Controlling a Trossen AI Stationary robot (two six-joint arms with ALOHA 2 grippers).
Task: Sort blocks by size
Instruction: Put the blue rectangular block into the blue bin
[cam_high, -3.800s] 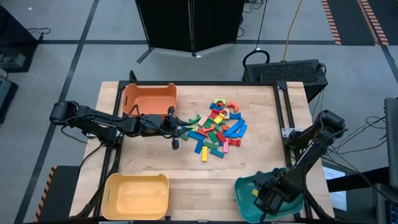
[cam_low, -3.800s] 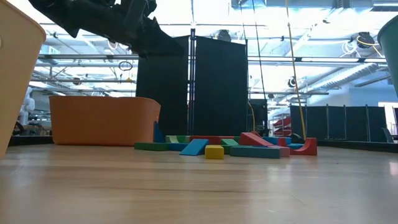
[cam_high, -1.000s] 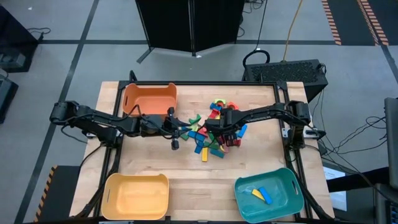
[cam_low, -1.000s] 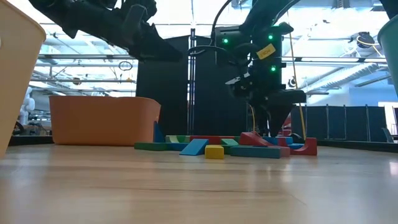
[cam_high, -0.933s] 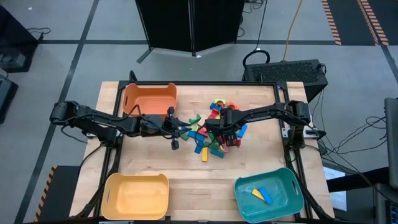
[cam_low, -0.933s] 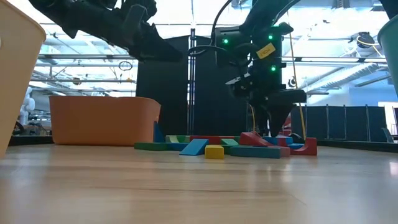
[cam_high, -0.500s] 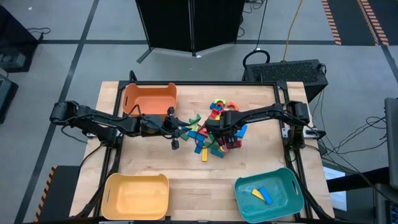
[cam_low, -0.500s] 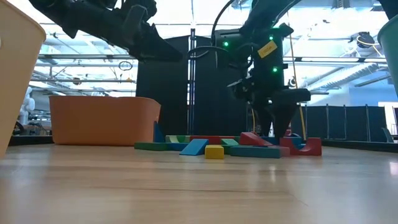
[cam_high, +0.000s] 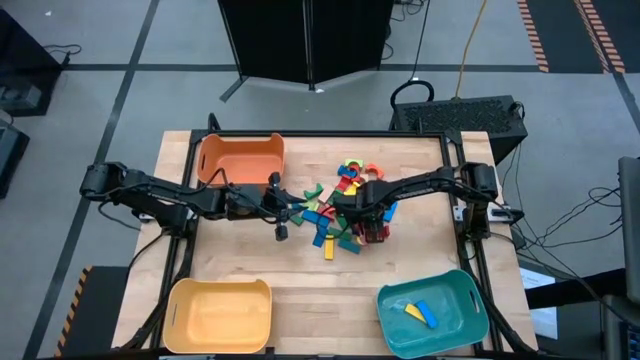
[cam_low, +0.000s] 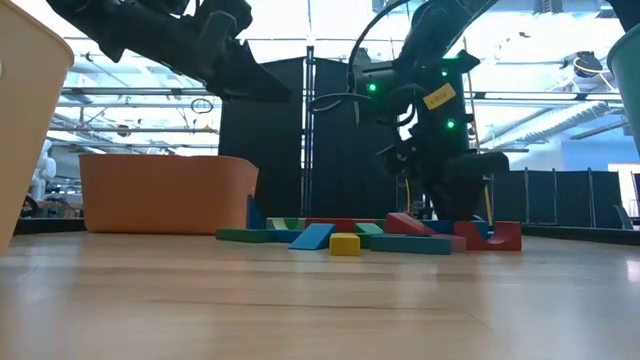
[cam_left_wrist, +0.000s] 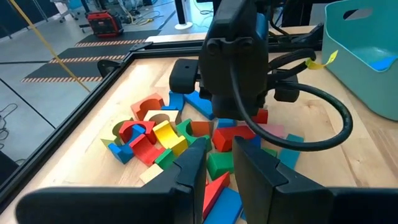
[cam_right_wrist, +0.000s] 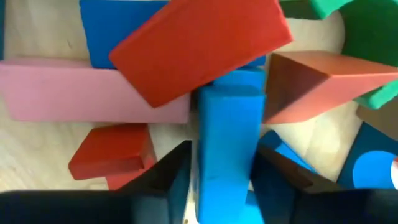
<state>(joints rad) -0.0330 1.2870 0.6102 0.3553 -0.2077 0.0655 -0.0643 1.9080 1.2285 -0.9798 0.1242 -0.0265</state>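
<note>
**Barely begun: two blocks binned, the pile still waiting**

Going left to right: the smooth yellow plastic bin (cam_high: 219, 315) near the front left looks empty, and so does the orange plastic bin (cam_high: 241, 160) at the back. The left gripper (cam_high: 281, 211) hangs at the pile's left edge with its jaws narrow and nothing between them. In the middle of the pale wood-grain table (cam_high: 300, 280) lies the heap of small painted wooden blocks (cam_high: 345, 205): flat bars, wedges and arches in red, blue, green and yellow (matte paint, crisp edges). The right gripper (cam_high: 367, 222) is down in the heap, its jaws narrowed around an upright blue bar (cam_right_wrist: 228, 149). The teal plastic bin (cam_high: 432, 312) at the front right holds just a blue piece and a yellow one, so nearly everything remains to be sorted.
</note>
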